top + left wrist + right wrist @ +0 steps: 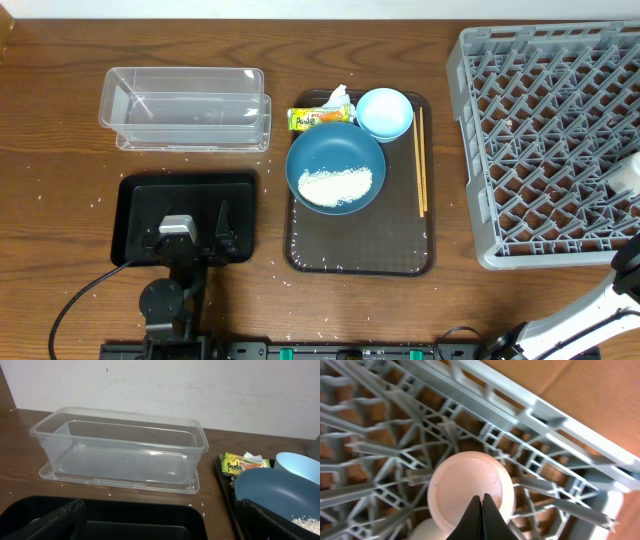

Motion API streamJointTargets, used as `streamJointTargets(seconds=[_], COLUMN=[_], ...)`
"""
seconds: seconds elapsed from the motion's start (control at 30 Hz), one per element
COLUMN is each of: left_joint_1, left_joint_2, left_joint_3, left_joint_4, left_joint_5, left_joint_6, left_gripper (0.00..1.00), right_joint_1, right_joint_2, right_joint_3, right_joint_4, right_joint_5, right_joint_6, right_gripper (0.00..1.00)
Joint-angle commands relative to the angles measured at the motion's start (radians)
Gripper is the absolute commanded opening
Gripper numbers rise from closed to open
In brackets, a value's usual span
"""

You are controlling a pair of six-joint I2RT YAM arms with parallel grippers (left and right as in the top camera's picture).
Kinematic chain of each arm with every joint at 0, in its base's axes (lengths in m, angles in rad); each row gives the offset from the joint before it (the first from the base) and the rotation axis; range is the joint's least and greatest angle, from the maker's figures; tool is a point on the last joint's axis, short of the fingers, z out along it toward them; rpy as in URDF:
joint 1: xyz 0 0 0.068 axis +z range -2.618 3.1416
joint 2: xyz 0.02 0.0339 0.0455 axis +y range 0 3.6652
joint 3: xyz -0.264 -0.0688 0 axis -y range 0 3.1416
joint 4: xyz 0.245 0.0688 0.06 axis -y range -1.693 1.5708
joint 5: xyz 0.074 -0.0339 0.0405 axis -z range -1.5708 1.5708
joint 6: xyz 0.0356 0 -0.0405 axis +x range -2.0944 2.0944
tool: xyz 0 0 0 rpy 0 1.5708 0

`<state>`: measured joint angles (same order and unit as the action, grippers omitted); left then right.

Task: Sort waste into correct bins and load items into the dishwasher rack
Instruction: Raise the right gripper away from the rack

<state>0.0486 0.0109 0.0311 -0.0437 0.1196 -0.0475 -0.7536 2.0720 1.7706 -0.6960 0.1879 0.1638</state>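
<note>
Table [445,150] gap separates brown tray [360,262] from rack [470,150] edge — left fingers [60,522] spread, right fingers [472,522] pressed together over cup [465,485].

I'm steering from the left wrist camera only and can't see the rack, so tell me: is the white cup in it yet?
Observer: Yes. The right wrist view shows the white cup sitting among the pegs of the dishwasher rack.
Operator: Is the right gripper holding it?
Observer: No. The right gripper is shut, with its fingertips together over the cup and gripping nothing.
Operator: And the chopsticks?
Observer: In the overhead view, the chopsticks lie on the brown serving tray, to the right of the blue dish. They are not in the rack.
</note>
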Motion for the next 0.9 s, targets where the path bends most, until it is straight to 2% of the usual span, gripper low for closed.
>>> streamJointTargets(seconds=[0.0,0.13,0.33,0.43,0.5,0.57,0.6,0.63,0.67,0.8,0.87], left_joint_1=[-0.004,-0.004,-0.004,-0.004,-0.004,-0.004,-0.004,-0.004,-0.004,-0.004,-0.004], left_joint_2=[-0.006,-0.006,-0.006,-0.006,-0.006,-0.006,-0.006,-0.006,-0.006,-0.006,-0.006], left_joint_3=[-0.027,-0.027,-0.027,-0.027,-0.027,-0.027,-0.027,-0.027,-0.027,-0.027,-0.027], left_joint_4=[-0.018,-0.018,-0.018,-0.018,-0.018,-0.018,-0.018,-0.018,-0.018,-0.018,-0.018], left_joint_5=[0.000,0.000,0.000,-0.001,0.000,-0.001,0.000,-0.001,0.000,0.000,0.000], left_joint_6=[0.010,0.010,0.010,0.010,0.010,0.010,0.010,0.010,0.010,0.010,0.010], left_gripper=[0.98,0.98,0.98,0.98,0.98,0.98,0.98,0.98,0.98,0.98,0.98], right_joint_1=[-0.008,-0.008,-0.006,-0.004,-0.004,-0.004,-0.004,-0.004,-0.004,0.011,0.040], right_joint_2=[-0.001,-0.044,-0.158,-0.214,-0.248,-0.278,-0.288,-0.298,-0.304,-0.302,-0.302], right_joint_3=[-0.006,-0.006,-0.006,-0.006,-0.006,-0.006,-0.006,-0.006,-0.006,-0.006,-0.006], right_joint_4=[-0.026,-0.034,-0.027,-0.026,-0.029,-0.038,-0.043,-0.050,-0.058,-0.051,-0.054], right_joint_5=[0.071,0.072,0.062,0.001,-0.109,-0.269,-0.341,-0.421,-0.496,-0.757,-0.798], right_joint_6=[0.001,0.018,0.156,0.185,0.184,0.183,0.183,0.184,0.183,0.180,0.180], right_gripper=[0.01,0.01,0.02,0.03,0.05,0.12,0.25,0.43,0.53,0.54,0.53])
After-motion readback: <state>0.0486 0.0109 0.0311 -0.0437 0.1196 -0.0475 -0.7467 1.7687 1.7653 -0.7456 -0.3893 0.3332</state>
